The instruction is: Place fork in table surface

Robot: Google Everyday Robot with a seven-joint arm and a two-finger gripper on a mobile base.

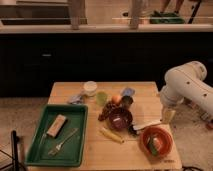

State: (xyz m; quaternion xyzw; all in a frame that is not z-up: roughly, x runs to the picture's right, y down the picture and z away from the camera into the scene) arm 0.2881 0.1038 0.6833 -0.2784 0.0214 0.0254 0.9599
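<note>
While the fork (62, 141) lies diagonally in the green tray (31, 150), beside a tan block (56, 125), the task stands at its opening step: the fork is not yet on the tabletop (100, 156). A white arm (186, 85) enters from the right. Its end effector (167, 115) hangs at the tabletop's right edge, just beside the knife (146, 124) and well apart from the fork. Whether it is wide or narrow cannot be told. The tray's walls contain the fork, so a pick probably calls for a descent from above. Bare wood in front of the yellow stick (111, 135) and maroon bowl (120, 118) looks the likeliest place for release.
</note>
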